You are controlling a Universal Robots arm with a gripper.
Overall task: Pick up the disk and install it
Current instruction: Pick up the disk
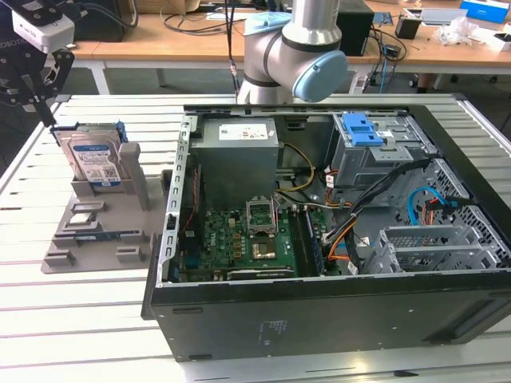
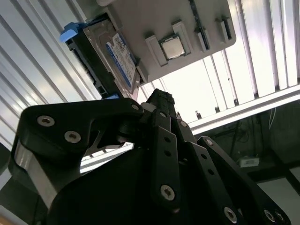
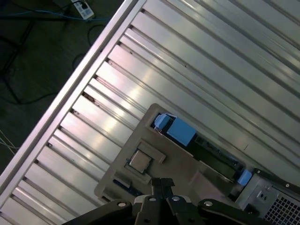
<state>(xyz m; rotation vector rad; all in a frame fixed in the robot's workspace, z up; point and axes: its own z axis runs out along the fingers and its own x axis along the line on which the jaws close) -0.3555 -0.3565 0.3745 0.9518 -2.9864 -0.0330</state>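
The disk stands upright on edge in a grey holder on the slatted table, at the exterior view's left. It is silver with a white-and-blue label and blue side rails. My gripper hangs just above and to the left of it, not touching it. In both wrist views the black fingertips sit close together with nothing between them. The second wrist view has the gripper below the disk's label face. The first wrist view has the gripper near the disk's blue rail.
The open computer case lies to the exterior view's right of the holder, with a grey power-supply box and a metal drive cage topped by a blue latch. A processor chip rests on the holder. The arm's base stands behind the case.
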